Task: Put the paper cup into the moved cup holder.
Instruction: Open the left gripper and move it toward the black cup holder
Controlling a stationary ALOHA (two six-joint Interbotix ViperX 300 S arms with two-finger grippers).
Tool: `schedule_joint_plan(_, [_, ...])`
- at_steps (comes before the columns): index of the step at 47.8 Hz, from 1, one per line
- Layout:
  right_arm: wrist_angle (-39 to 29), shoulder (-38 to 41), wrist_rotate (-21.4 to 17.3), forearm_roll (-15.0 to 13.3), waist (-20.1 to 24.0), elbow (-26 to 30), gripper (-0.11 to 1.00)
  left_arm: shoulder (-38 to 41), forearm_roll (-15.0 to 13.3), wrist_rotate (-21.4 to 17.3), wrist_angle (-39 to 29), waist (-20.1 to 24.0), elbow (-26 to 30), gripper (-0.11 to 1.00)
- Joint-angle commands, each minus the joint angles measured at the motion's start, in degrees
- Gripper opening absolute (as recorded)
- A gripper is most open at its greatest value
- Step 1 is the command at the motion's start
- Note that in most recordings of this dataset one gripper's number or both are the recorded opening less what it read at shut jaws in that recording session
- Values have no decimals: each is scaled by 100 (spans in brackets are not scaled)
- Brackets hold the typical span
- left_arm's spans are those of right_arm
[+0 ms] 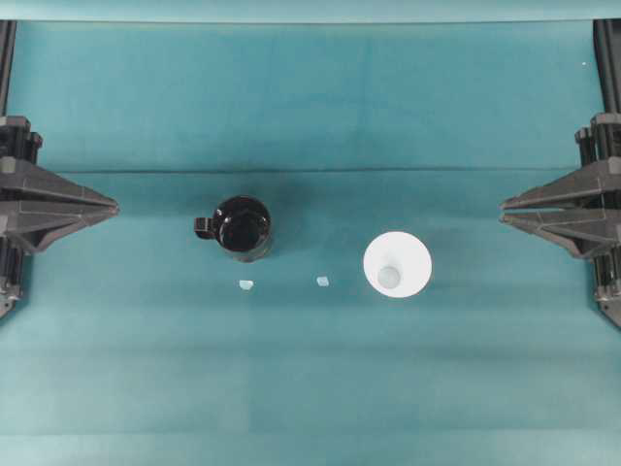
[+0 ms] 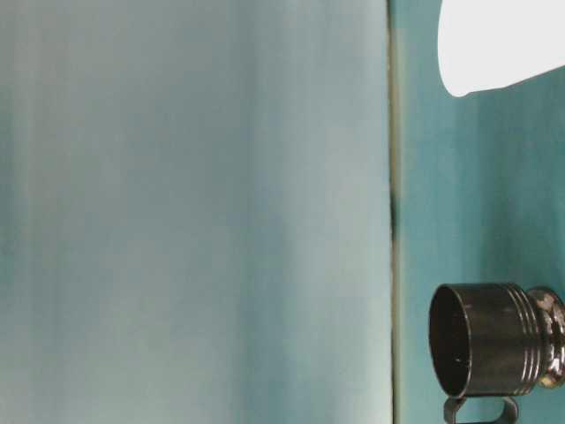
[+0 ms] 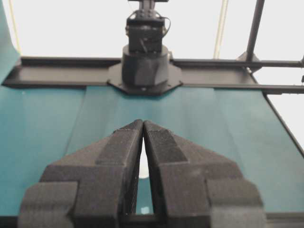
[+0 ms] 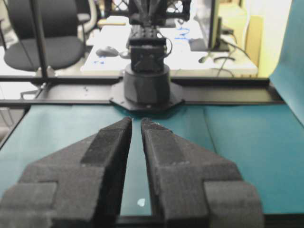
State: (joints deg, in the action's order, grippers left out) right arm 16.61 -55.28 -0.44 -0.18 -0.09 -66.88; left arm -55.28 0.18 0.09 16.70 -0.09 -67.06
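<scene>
The white paper cup (image 1: 398, 264) stands upright, right of the table's middle; it also shows in the table-level view as a white paper cup (image 2: 503, 44). The glossy black cup holder (image 1: 241, 227) stands left of middle, its stubby handle pointing left, and appears again as the cup holder (image 2: 490, 340). My left gripper (image 1: 114, 207) rests at the left edge, well apart from the holder. It is shut and empty, with the fingertips of the left gripper (image 3: 143, 122) touching. My right gripper (image 1: 503, 211) rests at the right edge, clear of the cup. The right gripper (image 4: 136, 121) is shut to a thin slit with nothing in it.
Two small pale tape marks (image 1: 245, 284) (image 1: 322, 282) lie on the teal cloth in front of the holder and cup. Black frame posts (image 1: 606, 58) stand at both side edges. Each wrist view faces the opposite arm's base (image 3: 145, 61) (image 4: 147, 71).
</scene>
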Motion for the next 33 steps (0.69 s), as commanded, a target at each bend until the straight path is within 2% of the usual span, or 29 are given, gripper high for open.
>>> schedule_joint_plan(1, [0, 88, 9, 44, 18, 53, 16, 88, 53, 229, -141, -70, 35, 13])
schedule_joint_plan(3, [-88, 114, 9, 44, 18, 97, 15, 97, 53, 316, -193, -79, 44, 12])
schedule_joint_plan(7, [-422, 141, 18, 44, 18, 211, 4, 79, 62, 431, -308, -79, 62, 0])
schedule_joint_plan(13, [-905, 141, 18, 44, 18, 308, -3, 79, 62, 431, -642, -70, 79, 0])
schedule_joint_plan(19, [-1151, 141, 9, 44, 18, 325, -3, 176, 53, 475, -1345, -62, 62, 0])
schedule_joint_plan(26, [-1266, 149, -62, 44, -18, 325, -3, 343, 53, 571, -2171, 185, 18, 0])
schedule_joint_plan(33, [-1345, 149, -114, 44, -70, 325, -3, 563, 62, 554, -2294, 387, -141, 0])
